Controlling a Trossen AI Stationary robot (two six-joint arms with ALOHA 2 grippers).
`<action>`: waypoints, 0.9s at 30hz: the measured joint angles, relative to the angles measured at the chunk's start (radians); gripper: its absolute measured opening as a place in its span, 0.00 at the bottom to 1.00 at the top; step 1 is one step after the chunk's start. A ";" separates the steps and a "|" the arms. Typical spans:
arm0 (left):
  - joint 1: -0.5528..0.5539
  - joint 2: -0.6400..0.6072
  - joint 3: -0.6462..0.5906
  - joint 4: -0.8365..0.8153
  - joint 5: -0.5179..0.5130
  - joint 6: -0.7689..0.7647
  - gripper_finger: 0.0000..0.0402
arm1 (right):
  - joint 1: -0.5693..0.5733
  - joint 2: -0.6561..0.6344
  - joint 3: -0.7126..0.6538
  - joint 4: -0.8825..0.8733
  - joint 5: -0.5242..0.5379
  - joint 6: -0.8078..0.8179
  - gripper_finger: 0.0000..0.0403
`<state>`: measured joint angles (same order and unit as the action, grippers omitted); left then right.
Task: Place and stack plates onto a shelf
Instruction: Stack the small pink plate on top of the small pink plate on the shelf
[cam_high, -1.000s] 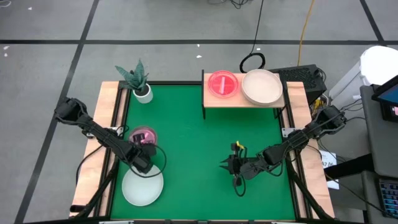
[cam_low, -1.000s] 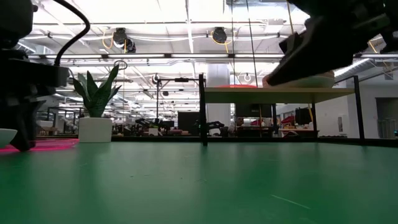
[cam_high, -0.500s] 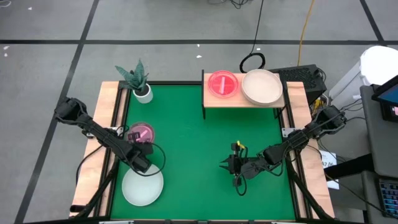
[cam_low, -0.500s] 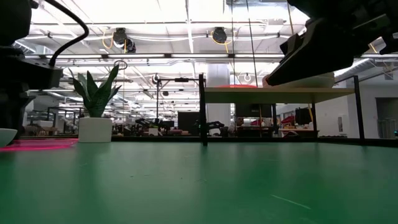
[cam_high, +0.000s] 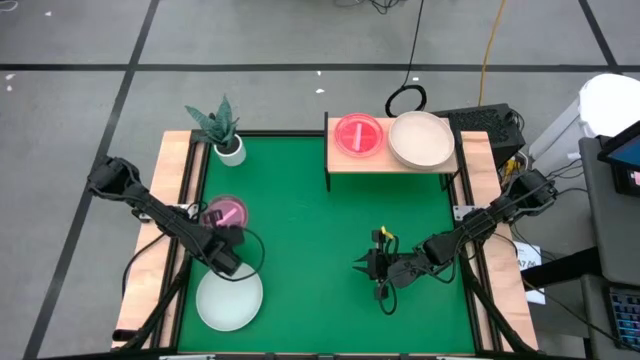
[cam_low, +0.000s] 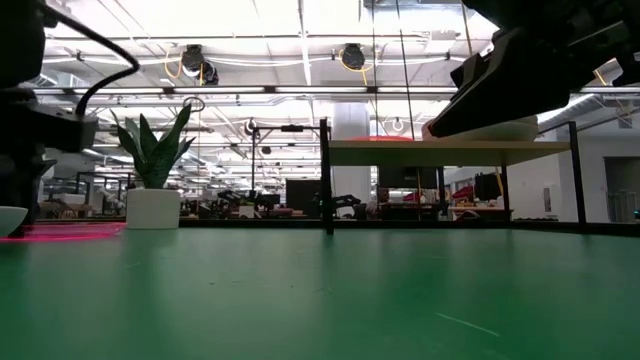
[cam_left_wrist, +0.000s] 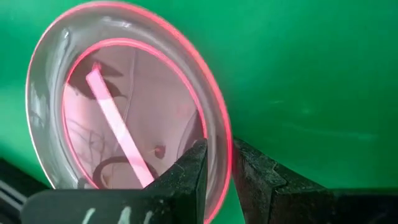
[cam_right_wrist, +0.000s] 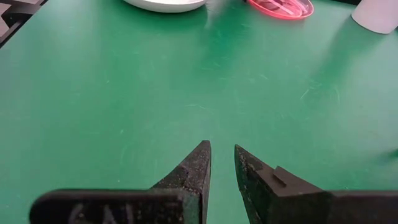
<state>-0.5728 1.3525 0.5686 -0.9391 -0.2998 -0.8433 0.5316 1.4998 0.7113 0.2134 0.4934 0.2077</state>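
Note:
A magenta see-through plate (cam_high: 225, 212) with a stick-like mark lies on the green table near its left edge. It fills the left half of the left wrist view (cam_left_wrist: 124, 112). My left gripper (cam_high: 226, 236) (cam_left_wrist: 217, 152) is at its near rim and shut on it. A pale plate (cam_high: 229, 300) rests flat just nearer, under the left arm. The shelf (cam_high: 392, 165) (cam_low: 440, 152) stands at the far right and carries a red see-through plate (cam_high: 358, 134) and a beige plate (cam_high: 421, 139). My right gripper (cam_high: 362, 265) (cam_right_wrist: 222, 152) hovers slightly open over bare table at near centre-right. My left gripper pinches the magenta plate's near rim (cam_left_wrist: 219, 134), one finger (cam_left_wrist: 193, 168) inside the dish and the other finger (cam_left_wrist: 249, 171) outside. The fingers come from the near side, slanting down toward the far edge. In the low view the plate (cam_low: 70, 232) shows low on the table.
A potted plant (cam_high: 222, 130) (cam_low: 155, 170) stands at the far left corner. Wooden strips run along both table sides. Open green surface lies between the left plates and the shelf, whose thin dark legs (cam_low: 327, 175) stand at the far edge.
My left gripper has shifted a little toward the table's left edge, and the magenta plate has slid slightly that way with it; more of the plate shows from above.

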 joint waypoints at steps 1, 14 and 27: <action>0.000 0.000 -0.007 0.000 -0.003 -0.017 0.19 | 0.000 0.000 0.000 0.000 0.000 0.000 0.14; -0.006 0.002 -0.017 0.009 -0.012 -0.053 0.19 | 0.000 0.000 0.000 0.002 0.000 -0.003 0.14; -0.050 0.002 -0.028 0.013 -0.024 -0.080 0.13 | 0.001 0.000 0.000 0.007 0.000 -0.003 0.14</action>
<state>-0.6228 1.3544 0.5404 -0.9264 -0.3240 -0.9236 0.5323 1.4998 0.7116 0.2207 0.4931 0.2047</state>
